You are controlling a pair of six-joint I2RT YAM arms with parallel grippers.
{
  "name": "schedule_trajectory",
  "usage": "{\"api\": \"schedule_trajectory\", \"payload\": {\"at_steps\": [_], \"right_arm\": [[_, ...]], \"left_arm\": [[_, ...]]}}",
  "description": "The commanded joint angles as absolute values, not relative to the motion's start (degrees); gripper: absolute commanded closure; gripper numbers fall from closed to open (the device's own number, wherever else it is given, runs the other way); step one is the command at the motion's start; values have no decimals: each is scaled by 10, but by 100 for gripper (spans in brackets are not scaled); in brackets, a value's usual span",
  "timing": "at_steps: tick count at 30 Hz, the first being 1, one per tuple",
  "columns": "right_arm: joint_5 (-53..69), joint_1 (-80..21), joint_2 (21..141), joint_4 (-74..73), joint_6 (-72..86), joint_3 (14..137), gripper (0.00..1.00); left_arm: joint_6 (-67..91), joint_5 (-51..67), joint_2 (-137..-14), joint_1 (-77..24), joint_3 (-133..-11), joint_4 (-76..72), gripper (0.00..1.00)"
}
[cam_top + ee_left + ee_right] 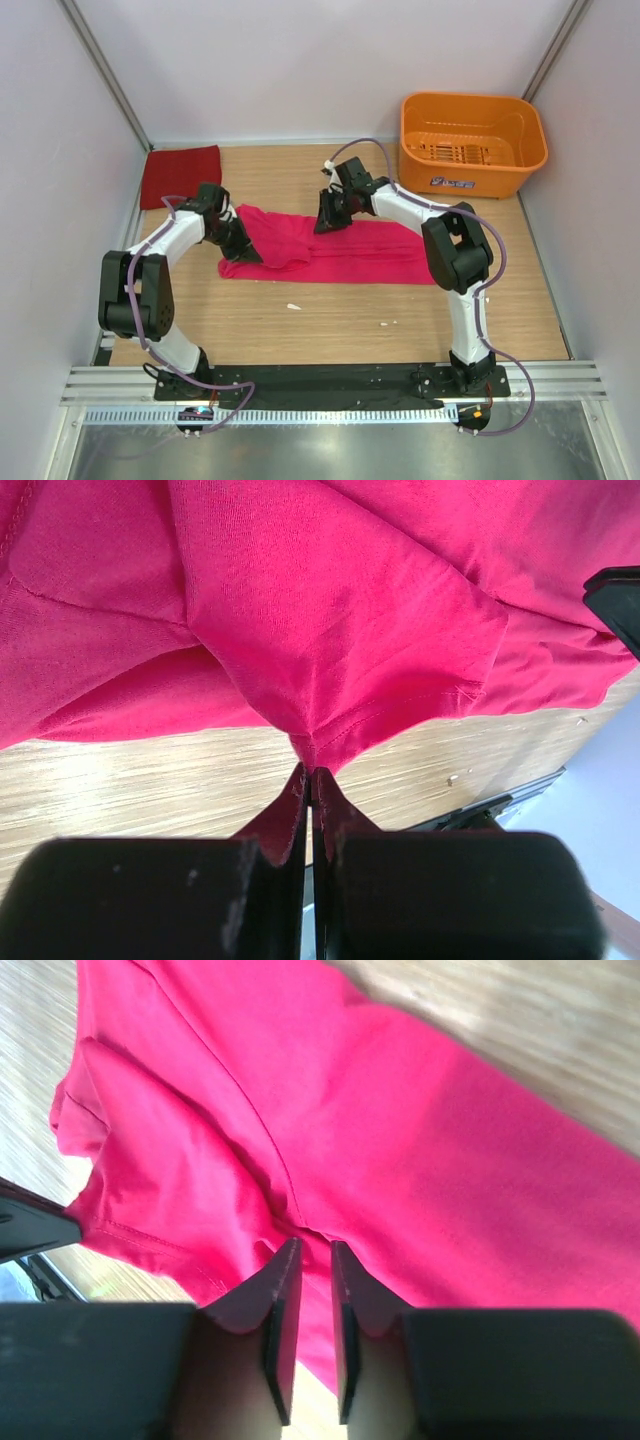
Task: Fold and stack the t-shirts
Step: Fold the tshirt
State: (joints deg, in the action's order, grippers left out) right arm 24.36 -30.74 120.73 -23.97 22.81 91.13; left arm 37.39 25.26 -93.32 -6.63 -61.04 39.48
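Magenta tee (350,255) lies as a long strip across the middle of the tabletop (330,320), left to right. Crimson tee (180,175) is already folded flat in the far left corner, well apart from it.

Left tool (308,775): closed on the hem at the strip's left end. Cloth is pinched right at the tips and pulled up off the wood into a peak.

Right tool (308,1245): at the far edge, about mid-strip. Jaws are nearly together with a fold of cloth at the tips. A slit shows between them, so I can't tell whether it's actually clamped.

My read: mid-fold, stacking not started.

Risks:
- Left grip is tip-only on a thin hem. Any sideways tug could slip it out and the corner drops.
- If the right tool has no real hold, only one side lifts. The fold then goes skewed or bunches.
- The layers under the left tool are already wrinkled. Folding over them locks in a lumpy stack.
- The tools sit fairly near each other, so a crossing move risks arm contact.
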Motion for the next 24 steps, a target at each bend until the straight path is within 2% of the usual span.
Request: {"api": "schedule_trajectory", "payload": {"at_steps": [1, 3, 4, 6, 7, 8, 10, 12, 24], "right_arm": [[255, -311, 1181, -250, 232, 917, 74], [264, -311, 1169, -252, 246, 914, 66], [271, -311, 1165, -251, 269, 907, 64], [304, -311, 1157, -230, 295, 894, 55], [314, -311, 1154, -216, 319, 875, 52], [324, -311, 1147, -201, 332, 864, 47], [333, -311, 1148, -169, 346, 850, 44], [352, -312, 1164, -170, 357, 853, 44], [374, -324, 1199, -151, 379, 848, 57]], "left_arm": [[371, 261, -918, -65, -606, 392, 99], [367, 261, -912, -65, -597, 400, 90], [361, 263, -911, -66, -592, 403, 81], [357, 262, -894, -65, -580, 411, 70], [355, 257, -886, -65, -576, 414, 56], [350, 249, -877, -65, -573, 417, 50], [345, 230, -858, -65, -576, 421, 41], [339, 219, -856, -63, -590, 423, 39], [323, 243, -985, -23, -686, 404, 54]]}}
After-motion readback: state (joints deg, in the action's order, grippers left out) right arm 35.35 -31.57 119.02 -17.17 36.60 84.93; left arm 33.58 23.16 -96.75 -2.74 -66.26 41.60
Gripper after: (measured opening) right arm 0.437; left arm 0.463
